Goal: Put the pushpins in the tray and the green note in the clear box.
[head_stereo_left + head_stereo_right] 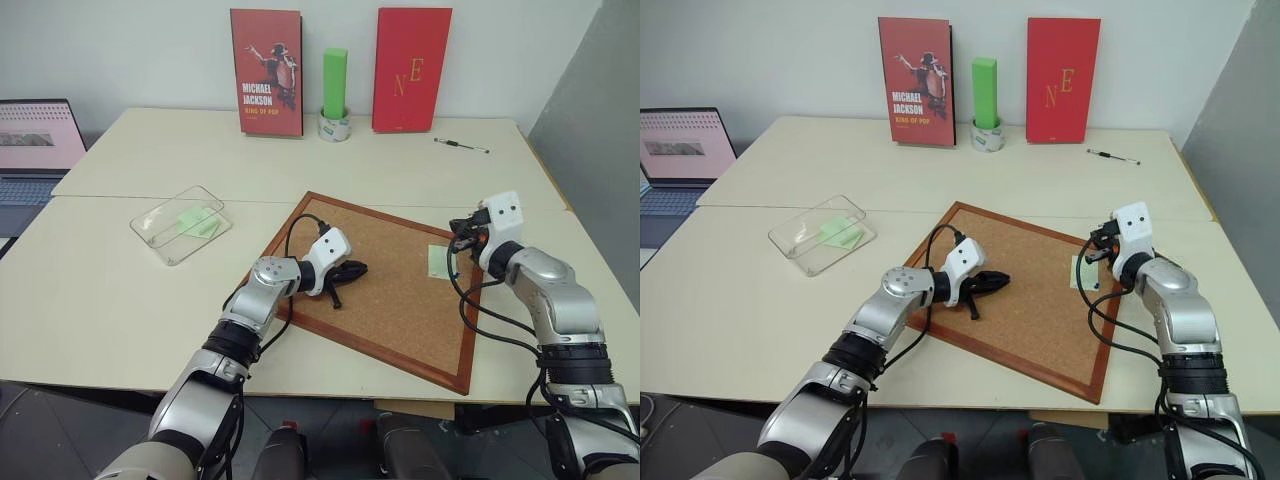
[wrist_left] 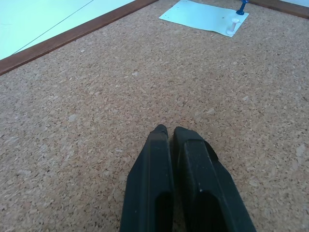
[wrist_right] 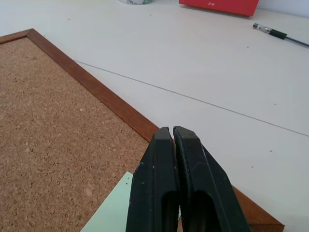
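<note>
Up close, a blue pushpin (image 2: 241, 7) — white pin (image 2: 233, 25) — on the green note (image 2: 203, 14).

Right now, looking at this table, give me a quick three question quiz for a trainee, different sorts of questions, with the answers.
1. True or false: the clear box already holds a green slip.
2. The pale green note on the cork board lies nearest to: A the clear box, B the right gripper, C the laptop.
3. Is the left gripper, over the cork board, open or shut?
Key: 1 true; 2 B; 3 shut.
</note>
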### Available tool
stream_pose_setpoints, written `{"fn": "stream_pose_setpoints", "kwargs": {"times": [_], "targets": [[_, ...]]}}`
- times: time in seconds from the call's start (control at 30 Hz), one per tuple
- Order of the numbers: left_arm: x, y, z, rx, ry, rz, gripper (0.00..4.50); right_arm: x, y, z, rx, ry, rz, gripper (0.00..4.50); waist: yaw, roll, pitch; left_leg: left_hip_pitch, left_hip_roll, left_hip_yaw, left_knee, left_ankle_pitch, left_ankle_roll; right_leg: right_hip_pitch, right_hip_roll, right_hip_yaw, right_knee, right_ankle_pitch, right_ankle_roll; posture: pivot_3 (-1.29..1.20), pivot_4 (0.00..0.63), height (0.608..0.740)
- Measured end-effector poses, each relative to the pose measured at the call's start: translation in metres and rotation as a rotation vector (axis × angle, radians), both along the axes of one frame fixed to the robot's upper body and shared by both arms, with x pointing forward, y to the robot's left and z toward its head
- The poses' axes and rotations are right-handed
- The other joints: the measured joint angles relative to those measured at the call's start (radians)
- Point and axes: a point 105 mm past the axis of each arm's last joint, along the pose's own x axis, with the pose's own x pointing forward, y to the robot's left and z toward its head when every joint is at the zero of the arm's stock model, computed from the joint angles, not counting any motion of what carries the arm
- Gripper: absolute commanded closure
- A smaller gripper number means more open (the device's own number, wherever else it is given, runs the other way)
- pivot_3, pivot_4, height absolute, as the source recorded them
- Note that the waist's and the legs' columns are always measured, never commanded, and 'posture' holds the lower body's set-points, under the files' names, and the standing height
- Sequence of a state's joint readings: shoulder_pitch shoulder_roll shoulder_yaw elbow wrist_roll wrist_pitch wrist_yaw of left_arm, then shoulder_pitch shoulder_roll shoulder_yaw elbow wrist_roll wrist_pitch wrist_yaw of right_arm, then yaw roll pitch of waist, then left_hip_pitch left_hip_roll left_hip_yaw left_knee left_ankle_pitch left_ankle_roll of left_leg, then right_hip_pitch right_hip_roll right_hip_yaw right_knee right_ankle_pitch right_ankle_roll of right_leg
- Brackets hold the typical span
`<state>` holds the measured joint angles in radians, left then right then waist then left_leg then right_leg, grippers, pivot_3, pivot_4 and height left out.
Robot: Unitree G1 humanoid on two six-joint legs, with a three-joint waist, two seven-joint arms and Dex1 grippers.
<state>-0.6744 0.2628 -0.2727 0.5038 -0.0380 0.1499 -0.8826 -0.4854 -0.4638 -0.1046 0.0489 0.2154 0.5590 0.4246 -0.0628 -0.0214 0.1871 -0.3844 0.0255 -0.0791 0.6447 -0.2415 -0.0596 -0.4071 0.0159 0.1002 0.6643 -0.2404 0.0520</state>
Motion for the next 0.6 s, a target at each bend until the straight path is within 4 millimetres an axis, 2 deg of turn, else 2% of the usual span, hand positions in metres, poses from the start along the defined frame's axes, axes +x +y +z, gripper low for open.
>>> {"fn": "stream_pose_setpoints", "kwargs": {"times": [0.1, 0.2, 0.37, 0.5, 0.6], "targets": [[0.0, -0.001, 0.0, 0.003, -0.001, -0.004, 4.21, -0.005, -0.011, 0.007, -0.001, -0.026, -0.048, 4.46, 0.001, 0.0, 0.0, 0.0, 0.0, 0.0, 0.0, 0.0, 0.0, 0.0, 0.0, 0.0, 0.0, 0.0, 0.0, 0.0, 0.15, 0.74], [-0.001, -0.003, 0.0, 0.003, -0.001, -0.009, 4.21, -0.019, -0.038, 0.009, -0.089, -0.034, -0.114, 4.46, 0.003, 0.0, 0.0, 0.0, 0.0, 0.0, -0.001, 0.0, 0.0, 0.0, 0.0, 0.0, -0.002, 0.0, 0.0, 0.0, 0.15, 0.74], [0.0, 0.0, 0.0, 0.009, -0.002, -0.001, 4.21, -0.038, -0.077, -0.018, -0.276, 0.05, -0.228, 4.46, 0.0, 0.001, 0.0, 0.001, 0.0, 0.001, -0.001, 0.0, 0.0, 0.0, 0.0, 0.001, -0.002, -0.001, -0.001, 0.0, 0.15, 0.74], [0.001, 0.0, -0.001, 0.013, -0.001, 0.002, 4.21, -0.039, -0.089, -0.023, -0.38, 0.049, -0.268, 4.46, -0.003, 0.001, 0.0, 0.001, 0.0, 0.001, 0.0, 0.0, 0.0, 0.001, 0.0, 0.002, -0.002, -0.003, -0.004, 0.0, 0.15, 0.74], [0.001, 0.0, -0.001, 0.013, -0.002, 0.002, 4.21, -0.038, -0.091, -0.033, -0.442, 0.072, -0.261, 4.46, -0.003, 0.001, 0.0, 0.001, 0.0, 0.001, 0.0, 0.0, 0.0, 0.001, 0.0, 0.002, -0.002, -0.003, -0.004, 0.0, 0.15, 0.74]]}}
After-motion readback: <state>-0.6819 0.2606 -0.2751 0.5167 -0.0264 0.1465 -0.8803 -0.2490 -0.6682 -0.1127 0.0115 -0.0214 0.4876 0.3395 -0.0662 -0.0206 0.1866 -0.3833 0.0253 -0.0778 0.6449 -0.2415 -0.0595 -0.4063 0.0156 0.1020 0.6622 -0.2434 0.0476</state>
